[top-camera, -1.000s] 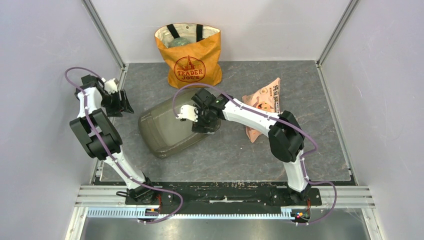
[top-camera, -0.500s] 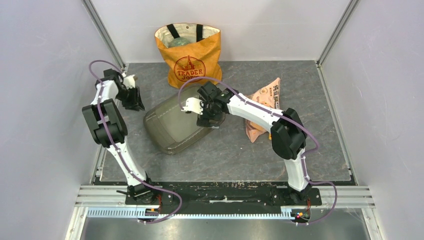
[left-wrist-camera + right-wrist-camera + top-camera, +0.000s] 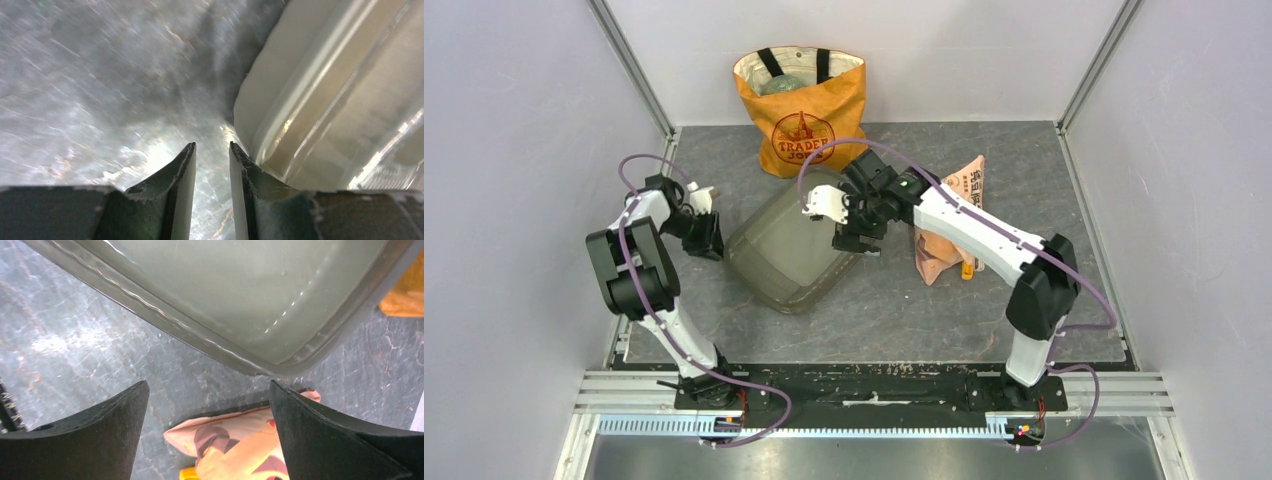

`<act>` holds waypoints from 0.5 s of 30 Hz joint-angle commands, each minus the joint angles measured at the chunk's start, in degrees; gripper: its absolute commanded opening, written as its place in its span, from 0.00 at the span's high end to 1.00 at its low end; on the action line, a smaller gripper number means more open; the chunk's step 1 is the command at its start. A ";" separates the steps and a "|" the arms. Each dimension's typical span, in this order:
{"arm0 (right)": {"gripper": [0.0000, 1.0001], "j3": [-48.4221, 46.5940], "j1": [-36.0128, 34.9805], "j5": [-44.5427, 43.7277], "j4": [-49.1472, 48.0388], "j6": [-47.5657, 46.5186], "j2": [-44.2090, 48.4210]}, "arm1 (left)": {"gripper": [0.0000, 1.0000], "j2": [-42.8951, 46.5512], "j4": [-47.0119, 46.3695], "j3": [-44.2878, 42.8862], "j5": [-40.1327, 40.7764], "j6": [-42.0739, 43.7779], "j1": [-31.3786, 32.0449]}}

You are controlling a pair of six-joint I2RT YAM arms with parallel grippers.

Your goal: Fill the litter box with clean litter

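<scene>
Left gripper (image 3: 212, 146): poised low over the table (image 3: 100, 100) at the left corner of the litter box (image 3: 325, 100); its fingers are drawn close together, only a slim gap is left between them, and nothing is gripped.
Left side of the box: the curved outer wall is seen just beside the gripper's right-hand finger; whether it is touched cannot be told.
Right gripper (image 3: 209, 384): poised above the table at the right-hand edge of the litter box; its fingers are spread wide and nothing is caught between them.
Litter box position: it is laid on the table between the two grippers, turned askew to the table's edges, with its far corner near the tote bag (image 3: 802, 120).
Box rim: it is seen in the right wrist view just past the fingertips and apart from them.
Tote bag: orange with black handles, it is stood upright at the far edge of the table.
Printed bag (image 3: 944, 215): pinkish and crumpled, it is laid on the table just right of the box.
Yellow piece (image 3: 967, 268): it is seen just beside the printed bag's near end but is too small to be identified.
</scene>
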State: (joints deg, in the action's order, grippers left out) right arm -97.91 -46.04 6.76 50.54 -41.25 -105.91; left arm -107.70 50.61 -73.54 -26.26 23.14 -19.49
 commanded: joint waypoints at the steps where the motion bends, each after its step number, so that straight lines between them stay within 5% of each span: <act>1: 0.03 -0.59 3.11 6.06 4.50 5.25 6.06 | 0.63 7.13 0.48 5.93 -4.64 6.73 0.89; 15: 0.03 -5.61 16.78 16.34 8.09 23.61 3.83 | 0.63 16.74 0.19 21.69 -2.72 12.83 9.57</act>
State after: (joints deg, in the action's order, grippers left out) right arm -101.54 -30.13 19.94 57.69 -22.83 -100.86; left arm -94.83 50.92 -54.46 -28.99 31.31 -12.47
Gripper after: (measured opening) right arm 0.968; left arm 0.371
